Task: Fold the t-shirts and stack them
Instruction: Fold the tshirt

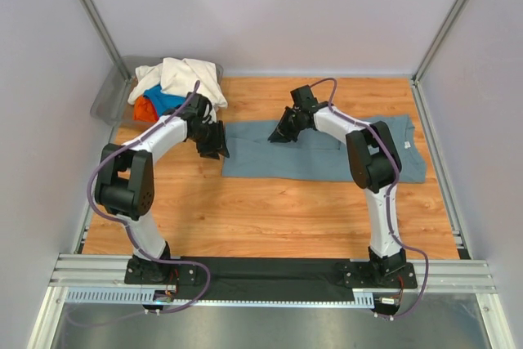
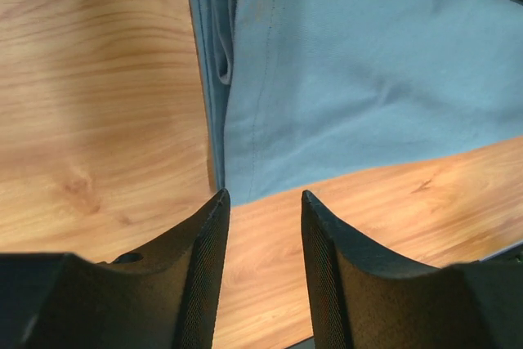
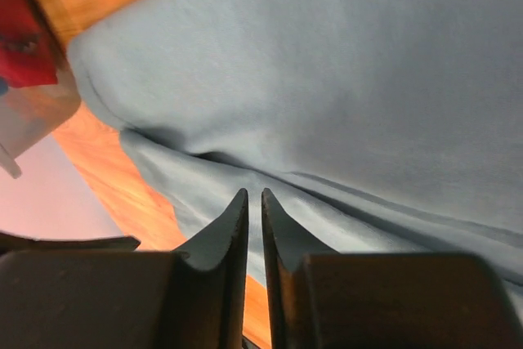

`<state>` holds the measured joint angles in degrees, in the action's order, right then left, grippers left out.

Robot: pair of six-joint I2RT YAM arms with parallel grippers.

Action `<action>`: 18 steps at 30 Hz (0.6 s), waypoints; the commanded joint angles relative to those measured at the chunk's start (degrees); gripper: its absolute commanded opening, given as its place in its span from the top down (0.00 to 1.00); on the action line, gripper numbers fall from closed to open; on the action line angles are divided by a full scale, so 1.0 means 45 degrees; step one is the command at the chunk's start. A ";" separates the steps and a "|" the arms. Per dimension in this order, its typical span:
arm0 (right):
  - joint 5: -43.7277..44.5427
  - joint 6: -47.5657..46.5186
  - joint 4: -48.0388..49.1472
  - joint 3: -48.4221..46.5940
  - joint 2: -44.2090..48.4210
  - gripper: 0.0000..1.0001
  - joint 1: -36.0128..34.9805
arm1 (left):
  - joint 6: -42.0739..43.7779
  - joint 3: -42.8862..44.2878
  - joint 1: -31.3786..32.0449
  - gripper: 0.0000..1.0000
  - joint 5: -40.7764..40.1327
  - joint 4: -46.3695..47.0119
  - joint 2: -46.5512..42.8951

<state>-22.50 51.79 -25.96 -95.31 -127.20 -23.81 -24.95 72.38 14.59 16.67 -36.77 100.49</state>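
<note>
Hovering over a slate grey-blue t-shirt (image 1: 278,161) laid as a long band, two claws work above the bench (image 1: 270,210)
At the far left corner of the bench sits a grey bin (image 1: 110,96) heaped with a cream-white shirt (image 1: 184,75) on top, and a bright blue shirt (image 1: 167,102) and a red-orange shirt (image 1: 143,109) beneath it. Just right of the bin, the left gripper (image 1: 214,146) hangs at the band's left end, its jaws apart with nothing between them and bare wood under the tips by the cloth's near left corner. The band runs from there across the middle to the right edge of the bench. The right gripper (image 1: 282,135) is over its far edge, jaws almost together with only a thin slit; whether they nip a fold I cannot tell
</note>
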 commanded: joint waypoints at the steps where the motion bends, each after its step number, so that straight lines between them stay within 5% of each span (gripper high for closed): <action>1: -0.0097 -0.0645 -0.0598 0.0201 0.0901 0.84 -0.0001 | 0.0700 0.0283 -0.0019 0.52 0.0867 0.0203 0.0830; 18: -0.0039 -0.1548 -0.0541 0.3523 0.3832 0.78 0.0878 | 0.0544 0.0225 -0.0019 0.58 0.0869 0.0477 0.1753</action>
<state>-22.57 45.78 -30.28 -79.68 -111.85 -19.73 -23.24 72.49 14.59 20.91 -34.96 108.57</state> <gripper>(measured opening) 0.222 0.408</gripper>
